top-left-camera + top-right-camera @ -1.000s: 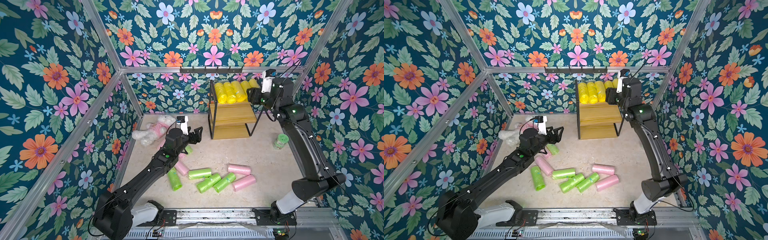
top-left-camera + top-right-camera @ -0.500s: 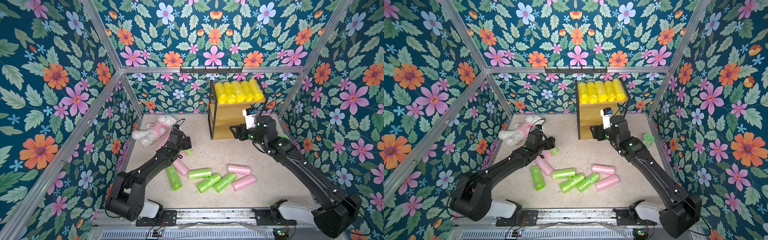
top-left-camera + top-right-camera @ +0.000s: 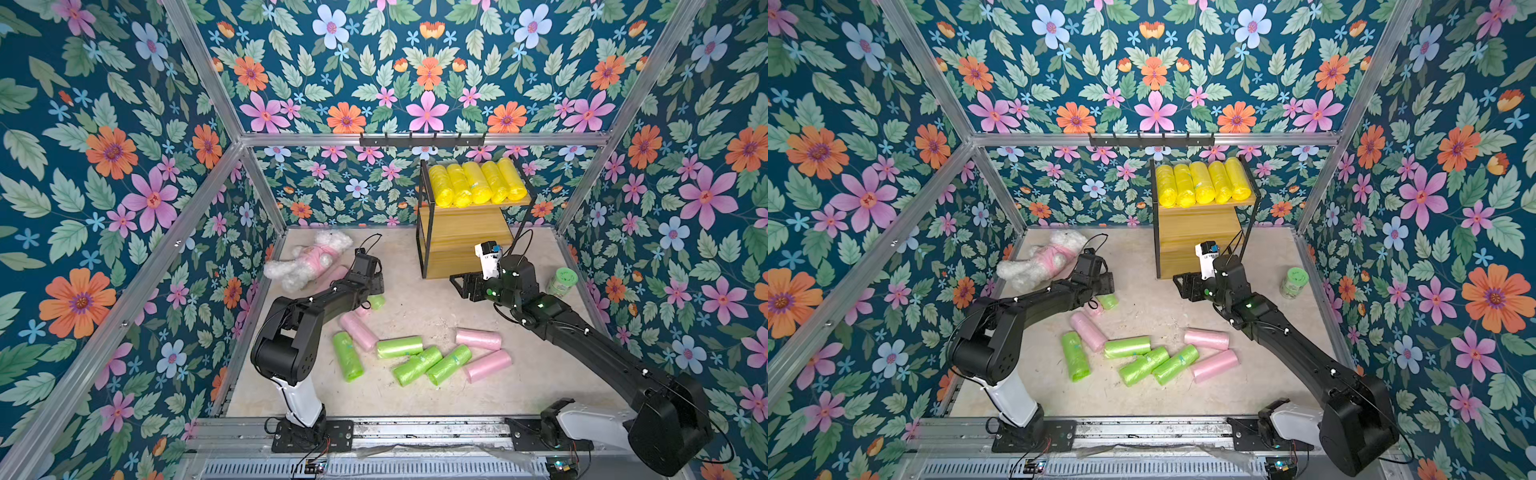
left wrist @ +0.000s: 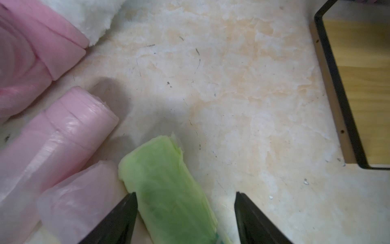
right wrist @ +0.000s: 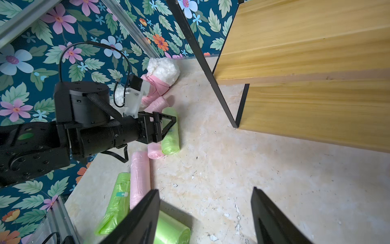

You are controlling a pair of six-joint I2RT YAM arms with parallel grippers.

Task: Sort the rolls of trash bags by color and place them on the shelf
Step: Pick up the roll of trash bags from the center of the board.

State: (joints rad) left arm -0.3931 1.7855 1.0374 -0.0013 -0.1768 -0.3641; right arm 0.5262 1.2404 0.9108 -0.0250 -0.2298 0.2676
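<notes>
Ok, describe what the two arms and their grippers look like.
The left arm and right arm are matte black, cylindrical joints and links, each with a white segment at the base. Each wrist carries a white camera bracket and a looping black cable. Green lights glow on the right arm. The left gripper and right gripper have black, tapered fingers.

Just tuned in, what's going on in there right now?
Five yellow rolls line the top tier of the shelf. The left gripper is down by the plush toy, jaws open around a green roll, not yet closed on it. The right gripper hovers open and empty before the shelf. Other green rolls and pink rolls lie loose on the floor.
</notes>
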